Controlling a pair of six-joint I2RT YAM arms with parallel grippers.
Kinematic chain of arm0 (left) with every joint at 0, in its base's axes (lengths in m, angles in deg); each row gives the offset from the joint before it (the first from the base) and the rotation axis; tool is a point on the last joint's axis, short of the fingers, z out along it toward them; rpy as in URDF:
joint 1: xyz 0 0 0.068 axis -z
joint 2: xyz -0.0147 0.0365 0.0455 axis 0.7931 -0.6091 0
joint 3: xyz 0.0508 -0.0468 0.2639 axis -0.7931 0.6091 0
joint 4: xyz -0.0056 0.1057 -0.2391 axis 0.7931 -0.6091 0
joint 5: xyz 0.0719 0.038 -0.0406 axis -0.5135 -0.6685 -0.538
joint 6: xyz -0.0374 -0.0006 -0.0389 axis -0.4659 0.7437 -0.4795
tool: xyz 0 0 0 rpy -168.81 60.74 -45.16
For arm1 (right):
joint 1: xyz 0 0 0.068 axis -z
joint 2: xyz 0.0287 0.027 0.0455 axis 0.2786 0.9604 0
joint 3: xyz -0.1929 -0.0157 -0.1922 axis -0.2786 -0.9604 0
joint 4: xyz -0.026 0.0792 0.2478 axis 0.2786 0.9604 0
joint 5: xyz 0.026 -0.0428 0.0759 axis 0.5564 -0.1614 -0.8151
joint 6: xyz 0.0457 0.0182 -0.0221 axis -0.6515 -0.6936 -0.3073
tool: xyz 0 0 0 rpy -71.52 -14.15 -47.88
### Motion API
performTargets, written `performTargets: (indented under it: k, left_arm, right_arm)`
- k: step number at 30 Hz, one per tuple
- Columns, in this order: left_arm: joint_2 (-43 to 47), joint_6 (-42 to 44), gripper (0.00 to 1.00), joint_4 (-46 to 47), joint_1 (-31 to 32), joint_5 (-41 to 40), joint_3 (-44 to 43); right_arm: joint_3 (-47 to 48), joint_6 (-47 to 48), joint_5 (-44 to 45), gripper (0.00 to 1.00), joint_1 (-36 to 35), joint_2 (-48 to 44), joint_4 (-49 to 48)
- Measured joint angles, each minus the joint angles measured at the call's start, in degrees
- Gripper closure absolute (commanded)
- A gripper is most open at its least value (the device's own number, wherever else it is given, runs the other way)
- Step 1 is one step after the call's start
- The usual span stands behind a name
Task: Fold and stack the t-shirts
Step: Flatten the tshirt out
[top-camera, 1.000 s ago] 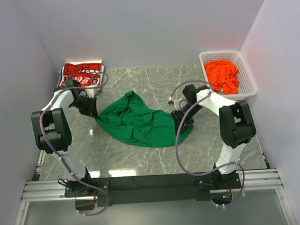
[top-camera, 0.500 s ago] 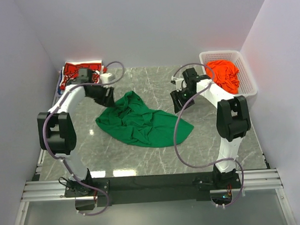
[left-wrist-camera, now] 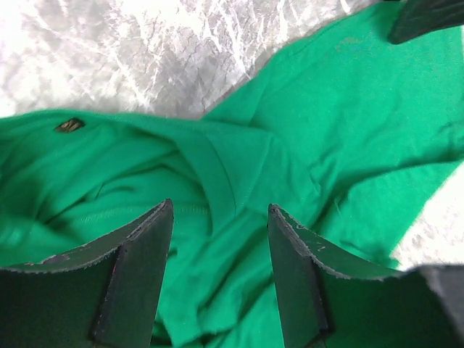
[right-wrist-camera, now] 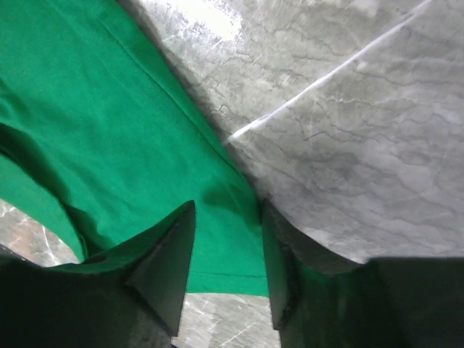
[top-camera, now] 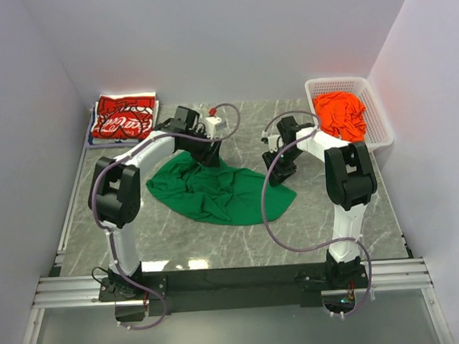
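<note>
Green t-shirt (left-wrist-camera: 348, 109) lies below both open jaws.

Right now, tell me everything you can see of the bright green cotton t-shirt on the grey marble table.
The bright green t-shirt is plain, soft, cotton-like, unfolded and crumpled into wrinkled folds on the grey marble-patterned table between the two arms. A small dark tag and a stitched hem band show among the folds. The left gripper hangs open above its far part, the right gripper open over its right edge; neither grips it, and whether they touch it cannot be told.
</note>
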Motion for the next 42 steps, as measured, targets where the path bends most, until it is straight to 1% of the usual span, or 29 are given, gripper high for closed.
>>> performTargets:
  k: [1, 3, 4, 6, 7, 8, 9, 11, 12, 14, 17, 19, 24, 27, 31, 36, 39, 42]
  left_arm:
    - [-0.9, -0.1, 0.39, 0.1, 0.6, -0.5, -0.5]
    - [-2.7, -0.1, 0.39, 0.5, 1.8, -2.1, -1.3]
    - [-3.5, -0.1, 0.39, 0.5, 2.4, -3.1, -1.4]
    - [-4.8, -0.1, 0.44, 0.7, 3.4, -4.8, -1.5]
    - [-5.4, 0.0, 0.49, 0.6, 3.9, -5.6, -1.5]
    - [-6.1, -0.1, 0.57, 0.5, 4.2, -6.3, -1.5]
    - [-6.7, -0.1, 0.73, 0.3, 4.5, -6.7, -1.6]
    - [-7.6, -0.1, 0.85, -0.3, 4.8, -7.4, -2.1]
    - [-7.8, 0.1, 0.94, -0.7, 4.7, -7.6, -2.3]
    - [-7.8, -0.1, 0.99, -1.5, 4.2, -7.1, -2.9]
    - [-7.0, -1.2, 0.99, -2.4, 2.1, -5.2, -4.9]
    - [-5.3, -2.6, 0.99, -2.6, -0.5, -3.3, -6.0]
    - [0.7, -6.7, 0.99, -2.6, -9.6, 0.7, -6.7]
    - [1.9, -8.5, 0.99, -2.5, -15.0, 2.2, -6.5]
    - [1.9, -9.4, 0.99, -2.4, -20.4, 3.2, -2.9]
    - [2.0, -8.6, 0.99, -4.2, -27.1, 3.6, 1.5]
    - [2.8, -7.1, 0.99, -6.1, -31.2, 3.6, 3.0]
    - [4.2, -5.1, 0.99, -9.6, -33.3, 4.7, 3.5]
  right_arm:
    - [0.0, 0.0, -0.2, 0.56, 0.0, 0.0, 0.1]
    - [0.0, -0.1, -0.9, 0.59, 0.1, 0.2, 0.2]
    - [0.0, -0.2, -1.2, 0.65, 0.3, 0.3, 0.3]
    - [0.0, -0.1, -2.1, 0.74, 0.5, 0.6, 0.5]
    - [0.0, -0.2, -2.5, 0.86, 0.7, 0.9, 0.6]
    - [0.0, 0.2, -3.0, 0.93, 1.0, 1.0, 0.8]
    - [0.0, 0.0, -3.2, 1.0, 1.3, 1.1, 0.9]
    - [0.0, 0.1, -3.7, 1.0, 2.3, 1.2, 1.5]
    - [0.0, 0.1, -3.9, 1.0, 2.9, 1.2, 1.8]
    - [0.0, 0.5, -4.2, 1.0, 4.3, 1.2, 2.3]
    - [0.0, 1.2, -4.2, 1.0, 6.5, 1.0, 3.1]
    - [0.0, 2.0, -3.5, 1.0, 8.0, 0.6, 3.8]
    - [0.6, 4.3, -1.2, 1.0, 9.8, -0.7, 5.6]
    - [1.7, 5.3, -0.6, 1.0, 9.9, -0.8, 6.6]
    - [2.9, 6.1, 0.0, 1.0, 9.8, -0.8, 6.9]
    - [2.8, 7.1, 2.6, 1.0, 9.8, -1.2, 6.6]
    - [2.5, 7.8, 4.3, 1.0, 9.9, -2.1, 6.5]
    - [2.5, 8.8, 5.3, 1.0, 10.0, -3.5, 6.4]
